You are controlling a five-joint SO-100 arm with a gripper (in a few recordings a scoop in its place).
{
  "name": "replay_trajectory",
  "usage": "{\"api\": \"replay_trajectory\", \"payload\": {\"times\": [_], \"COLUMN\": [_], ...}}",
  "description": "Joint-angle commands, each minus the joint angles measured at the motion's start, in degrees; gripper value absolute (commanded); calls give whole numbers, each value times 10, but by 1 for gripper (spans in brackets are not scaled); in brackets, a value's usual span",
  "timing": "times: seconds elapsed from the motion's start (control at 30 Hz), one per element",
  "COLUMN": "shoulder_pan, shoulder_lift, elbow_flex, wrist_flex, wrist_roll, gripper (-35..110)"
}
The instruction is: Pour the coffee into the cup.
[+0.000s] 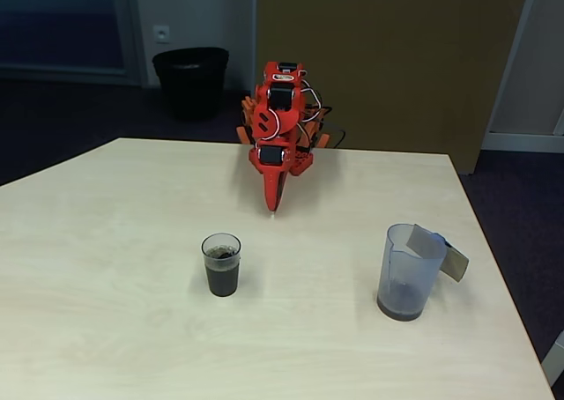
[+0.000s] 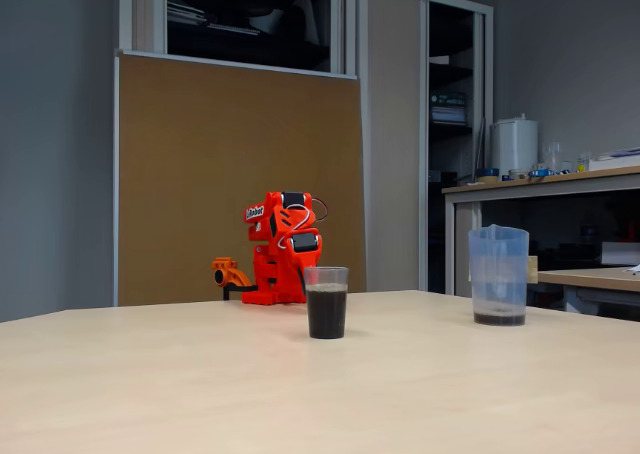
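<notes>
The small clear cup [image 1: 221,264] [image 2: 326,302] stands upright in the middle of the table, more than half full of dark coffee [image 1: 222,279] [image 2: 326,315]. The taller translucent pitcher [image 1: 408,270] [image 2: 498,274] stands to the right with a thin dark layer at its bottom. My red arm [image 1: 279,118] [image 2: 284,249] is folded at the table's far edge. Its gripper [image 1: 274,203] points down at the tabletop behind the cup, fingers together and holding nothing, well apart from both vessels.
The light wooden table [image 1: 106,329] [image 2: 200,384] has wide bare room on the left and front. A grey tab [image 1: 445,255] sticks out from the pitcher's right side. A black bin [image 1: 190,78] stands on the floor behind the table.
</notes>
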Motion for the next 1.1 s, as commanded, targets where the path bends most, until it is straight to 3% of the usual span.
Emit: {"api": "replay_trajectory", "payload": {"times": [0.0,1.07], "shoulder_pan": [-4,-18], "shoulder_lift": [39,38], "elbow_flex": [4,4], "wrist_flex": [20,20], "wrist_roll": [-6,-7], "gripper": [0,0]}}
